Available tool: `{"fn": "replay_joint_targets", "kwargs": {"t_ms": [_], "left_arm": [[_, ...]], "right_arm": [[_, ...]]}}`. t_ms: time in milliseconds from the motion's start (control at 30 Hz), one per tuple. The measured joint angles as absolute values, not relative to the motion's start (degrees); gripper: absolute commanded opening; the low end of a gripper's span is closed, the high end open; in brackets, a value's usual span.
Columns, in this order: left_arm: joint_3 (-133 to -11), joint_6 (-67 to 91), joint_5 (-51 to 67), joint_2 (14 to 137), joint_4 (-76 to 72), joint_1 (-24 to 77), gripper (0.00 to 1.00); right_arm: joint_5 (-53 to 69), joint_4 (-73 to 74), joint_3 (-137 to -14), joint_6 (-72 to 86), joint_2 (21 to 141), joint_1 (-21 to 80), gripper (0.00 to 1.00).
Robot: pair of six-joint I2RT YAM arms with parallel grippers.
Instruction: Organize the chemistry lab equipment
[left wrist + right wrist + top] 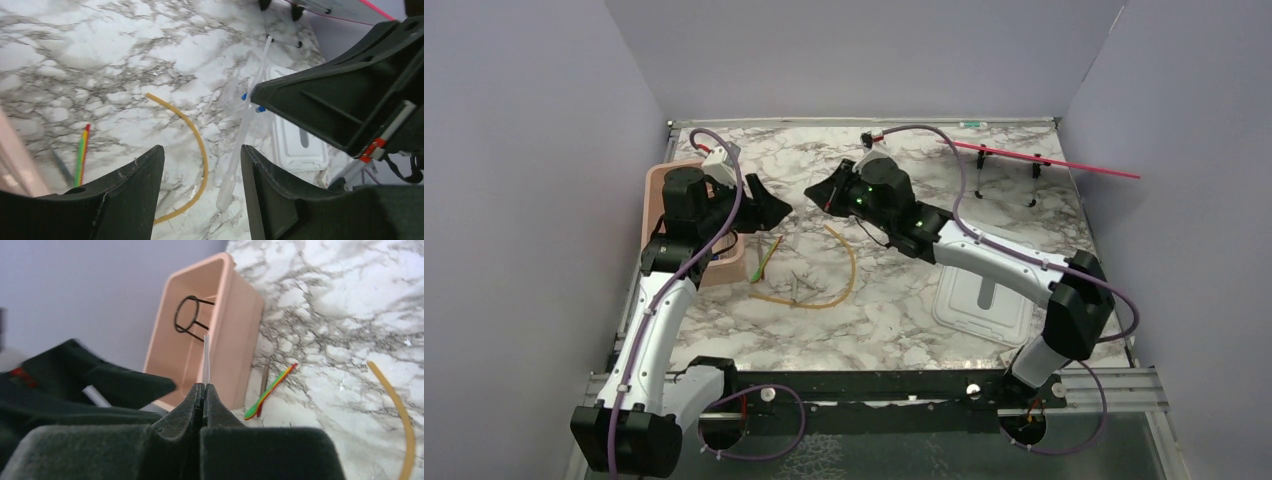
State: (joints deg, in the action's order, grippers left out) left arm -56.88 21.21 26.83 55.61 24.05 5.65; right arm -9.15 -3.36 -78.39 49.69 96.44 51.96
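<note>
- Right gripper [204,387]: jaws pressed fully together on the thin stem of a clear pipette [243,129]. It is held off the table [904,330] near mid-scene, w/ the bulb end hanging low. Small blue bits show by the grip pt; can't tell what they are.
- Left gripper [202,155]: jaws wide apart, nothing between them. It hovers just beside the right one, near the tub [240,330].
- Pipette handling (my read): v. light, thin soft plastic, smooth and a bit slippery. Stem will flex and bulb will squash, so a light pinch on the stem is enough. The long free end may swing, so a handover is best taken close to the current grip.
- Tubing [852,268]: amber rubber, lying in a loose curve on the table. Prob. soft, floppy and grippy. Pinch mid-length and expect both ends to droop and drag.
- Ring [176,316]: black wire hoop w/ straight legs, already inside the tub. Looks stiff and light.
- Tongs [802,288]: thin metal, lying by the tubing. Too small to tell more.
- Stick [270,389]: slim, green/yellow/red, flat on the table just beside the tub. Low profile, so hard to get under.
- Tub: pink, smooth plastic, rectangular, open top.
- Lid [984,300]: white, flat, grey slot, well apart on the right side.
- Table: glossy marble pattern, likely slick.
</note>
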Motion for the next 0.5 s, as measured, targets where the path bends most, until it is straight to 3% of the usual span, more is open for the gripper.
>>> {"fn": "replay_joint_targets", "kwargs": {"t_ms": [200, 500], "left_arm": [[-53.01, 25.65, 38.59, 56.21, 16.14, 6.22, 0.42], [-49.67, 30.0, 47.83, 54.74, 5.91, 7.99, 0.42]], "right_arm": [[-2.15, -8.73, -74.91, 42.74, 89.58, 50.85, 0.01], [4.01, -10.72, -73.84, 38.98, 87.72, 50.39, 0.0]]}}
